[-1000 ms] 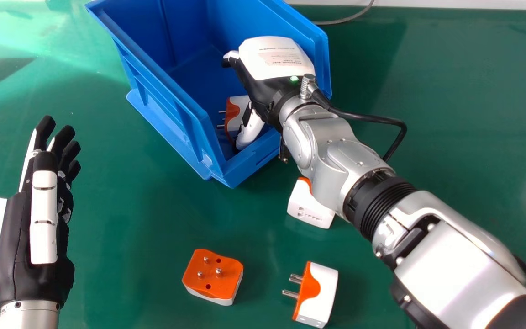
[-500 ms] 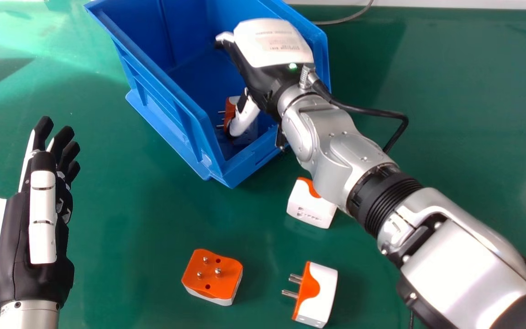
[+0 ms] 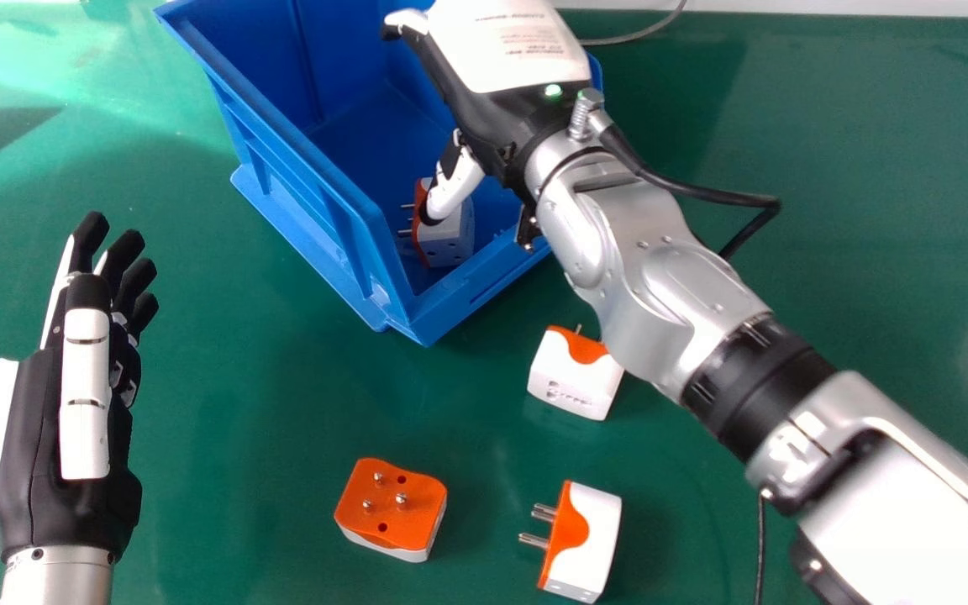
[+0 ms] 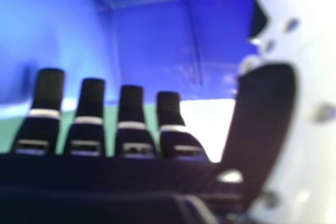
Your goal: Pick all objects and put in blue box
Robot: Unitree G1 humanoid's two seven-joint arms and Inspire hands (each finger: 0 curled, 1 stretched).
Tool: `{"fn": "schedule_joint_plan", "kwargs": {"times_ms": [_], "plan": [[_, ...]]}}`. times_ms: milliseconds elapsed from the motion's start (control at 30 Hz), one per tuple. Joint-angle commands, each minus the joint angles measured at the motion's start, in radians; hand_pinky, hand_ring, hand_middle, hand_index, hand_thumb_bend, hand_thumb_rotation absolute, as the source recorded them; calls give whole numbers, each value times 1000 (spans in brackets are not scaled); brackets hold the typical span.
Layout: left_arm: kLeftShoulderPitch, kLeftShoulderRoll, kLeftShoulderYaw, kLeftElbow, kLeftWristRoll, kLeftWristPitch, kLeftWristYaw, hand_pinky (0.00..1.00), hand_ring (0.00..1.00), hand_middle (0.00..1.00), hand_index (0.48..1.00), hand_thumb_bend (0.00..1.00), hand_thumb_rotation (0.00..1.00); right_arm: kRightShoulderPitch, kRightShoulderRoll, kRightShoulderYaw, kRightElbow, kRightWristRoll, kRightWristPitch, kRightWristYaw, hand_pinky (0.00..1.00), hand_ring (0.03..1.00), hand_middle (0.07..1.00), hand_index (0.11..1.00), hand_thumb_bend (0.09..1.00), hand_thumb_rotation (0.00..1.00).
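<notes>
Head view: one blue box (image 3: 316, 176) stands on the green table (image 3: 240, 420), with one orange and white adapter (image 3: 453, 238) inside it, near the box's near end; three pins of that adapter point towards the view's left. The right hand (image 3: 505, 50) is above the box, palm down, its thumb (image 3: 457, 186) hanging in front of that adapter; whether thumb and adapter touch, I cannot tell.

Three more adapters lie on the table, making four in all; one, the upper adapter (image 3: 570, 385), sits near the box's near corner, partly hidden by the silver right forearm; another, the lower-left adapter (image 3: 391, 508), lies orange face up with three pins upright; the last, the lower-right adapter (image 3: 591, 542), lies with its orange face and pins towards the view's left; these two are side by side and apart.

The one left hand (image 3: 39, 454) rests idle at the view's left, fingers straight; a single grey cable (image 3: 639, 36) runs behind the box at the top edge.

Right hand view: the fingers of the right hand (image 4: 131, 114) are straight and spread, gaps between them, and the thumb stands apart at the right; blue walls of the box lie beyond them.
</notes>
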Motion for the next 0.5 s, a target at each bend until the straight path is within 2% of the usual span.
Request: {"fn": "schedule_joint_plan", "kwargs": {"times_ms": [0,100,200,300,367,467], "plan": [[-3,-1,3,-11,-11,-18,-7,951,940,945,959,485,951,24,-43,-2,-121,-42,17,33,693,803,836,827,792,86],[-5,-4,4,-10,-16,-14,-7,949,937,942,951,479,947,91,-90,-20,-283,-70,48,86,677,791,826,823,785,77],[-8,0,5,-3,-14,-19,-12,947,935,939,940,480,937,162,-127,-45,-438,-89,79,129,659,783,819,805,794,60],[-7,-1,2,-11,-8,-15,-8,949,935,938,938,478,938,237,-161,-71,-590,-114,107,183,652,779,817,796,796,52],[-7,2,1,-13,-15,-4,-13,947,934,937,938,471,943,305,-191,-93,-709,-122,115,216,644,773,814,796,803,49],[-6,3,0,-16,-16,0,-15,949,937,940,941,471,945,413,-219,-126,-849,-134,113,240,640,770,812,801,796,49]]}}
